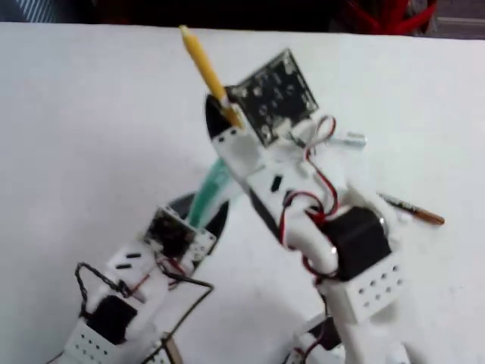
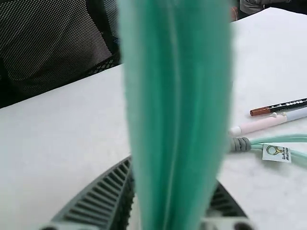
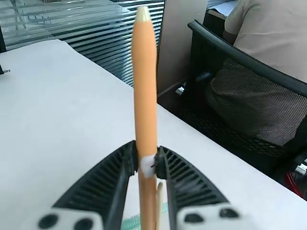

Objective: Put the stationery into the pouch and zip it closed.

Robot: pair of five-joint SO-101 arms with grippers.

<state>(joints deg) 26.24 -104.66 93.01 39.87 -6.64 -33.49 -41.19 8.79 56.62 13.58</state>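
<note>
**Pen aloft, pouch pinched below**

Orange pen (image 3: pixel 145 96) stands almost upright above the table, the right gripper (image 3: pixel 146 160) pressed onto the lower part of its barrel. It looks light, stiff and smooth, so it may swivel; a hold nearer mid-barrel would steady it. The green pouch (image 2: pixel 175 120) is soft and limp, squeezed edge-on in the left gripper (image 2: pixel 172 175). Its mouth likely needs spreading. A brown marker (image 2: pixel 278 108) and a pale pink pen (image 2: pixel 261 124) lie together on the table (image 1: pixel 91 136) near the pouch's tag (image 2: pixel 276 152), close to the right arm, which may hinder reaching them.
</note>
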